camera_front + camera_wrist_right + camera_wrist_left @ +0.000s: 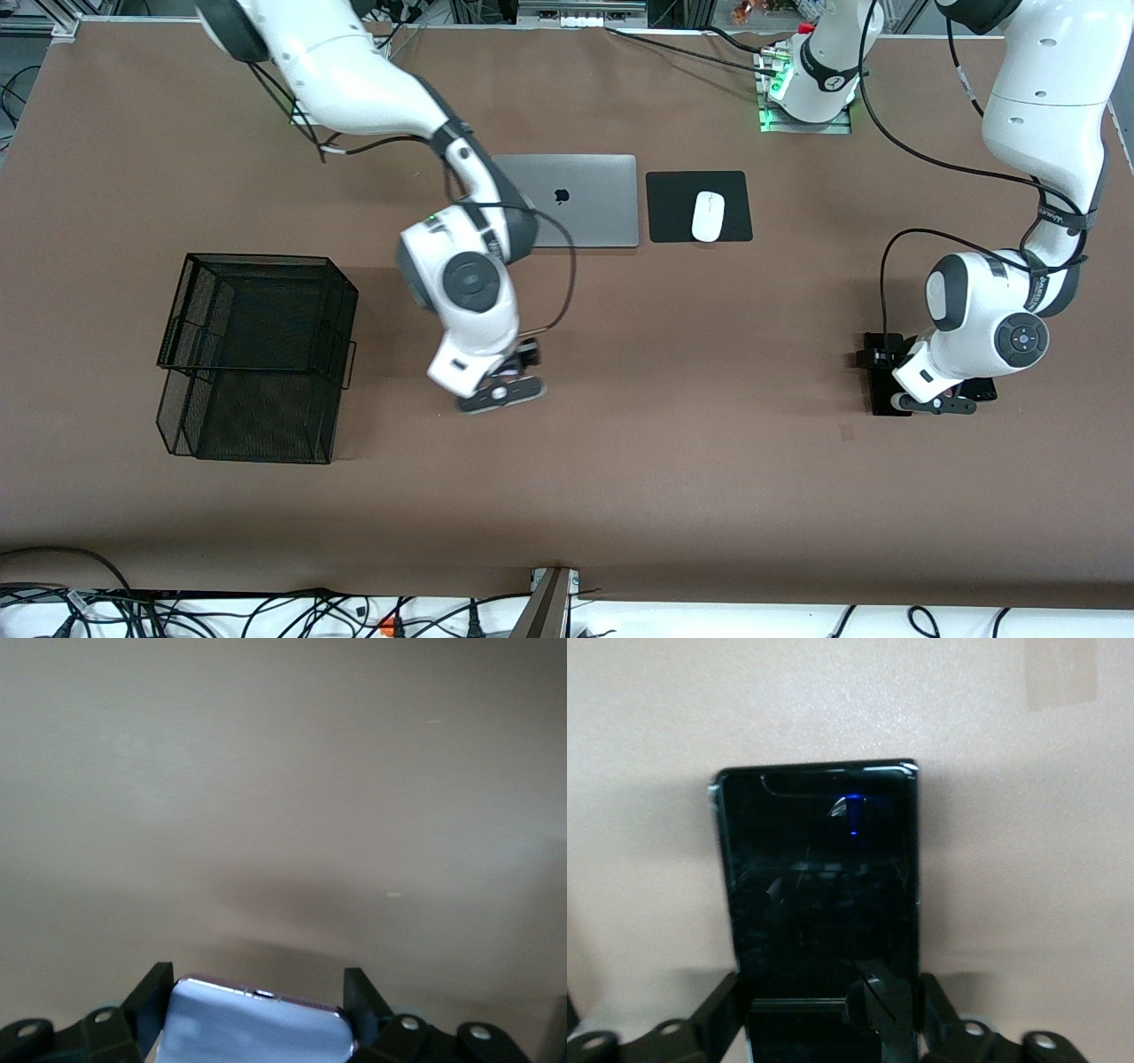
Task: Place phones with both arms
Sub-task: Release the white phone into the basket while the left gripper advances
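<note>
— What are the biggest things on the brown table [673, 496]?

— The black wire basket [257, 354] toward the right arm's end, then the closed silver laptop [576, 199], with a white mouse [708, 216] on a black mouse pad [699, 206] beside it.

— And the arms?

— The right gripper [257, 1010] is well up over the middle of the table, nearer the front camera than the laptop. Its fingers [151, 992] are closed against both edges of the pale lavender phone [257, 1028].

— The left one?

— The left gripper [828, 1010] is down at the left arm's end of the table, its fingers [726, 1001] set against the two long edges of the slim black phone [819, 886], which lies flat on the table. Whether they press it I cannot tell.
</note>
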